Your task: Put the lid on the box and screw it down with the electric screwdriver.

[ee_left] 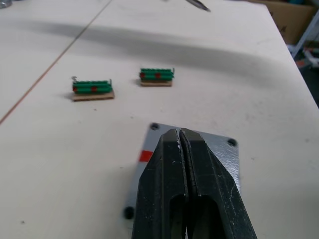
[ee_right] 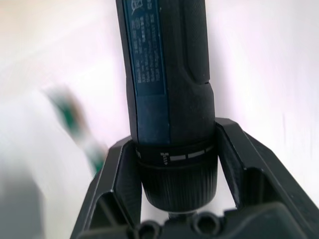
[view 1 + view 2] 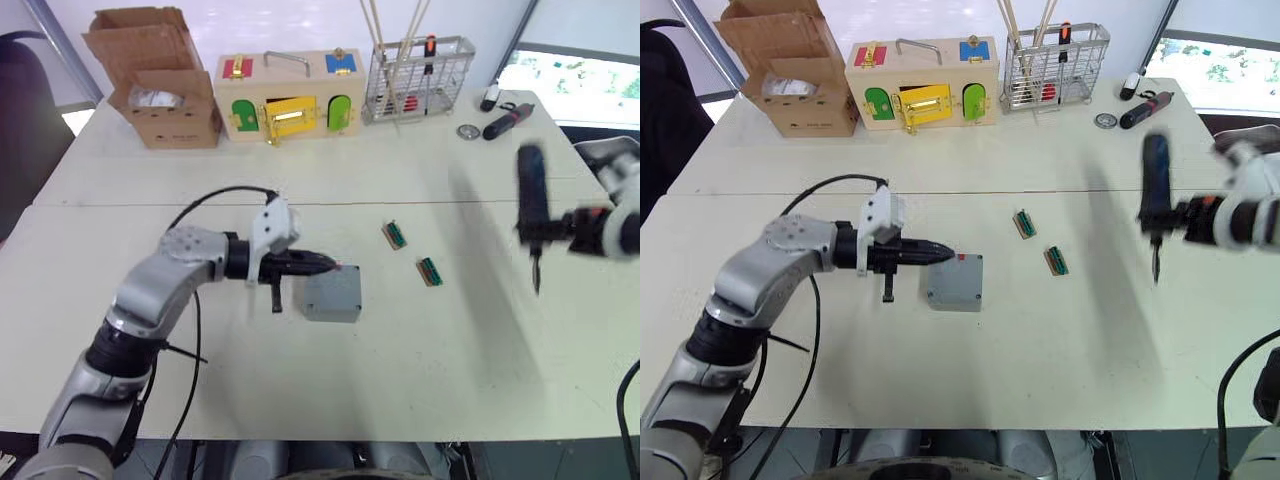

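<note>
The small grey box (image 3: 333, 295) sits mid-table with the flat grey lid (image 1: 219, 154) lying on top of it; corner screw holes and a red mark show on its upper face. My left gripper (image 3: 330, 264) is shut and empty, its tips (image 1: 180, 133) above the lid. Off to the right, my right gripper (image 3: 548, 232) is shut on the electric screwdriver (image 3: 532, 195). It holds the tool upright above the table with the bit pointing down. In the right wrist view the fingers (image 2: 119, 169) clamp the black and blue body (image 2: 164, 74).
Two green terminal blocks (image 3: 394, 235) (image 3: 430, 270) lie between the box and the screwdriver. Along the back stand a cardboard box (image 3: 160, 90), a wooden latch box (image 3: 290, 95) and a wire basket (image 3: 418, 78). A dark maroon tool (image 3: 508, 120) lies back right.
</note>
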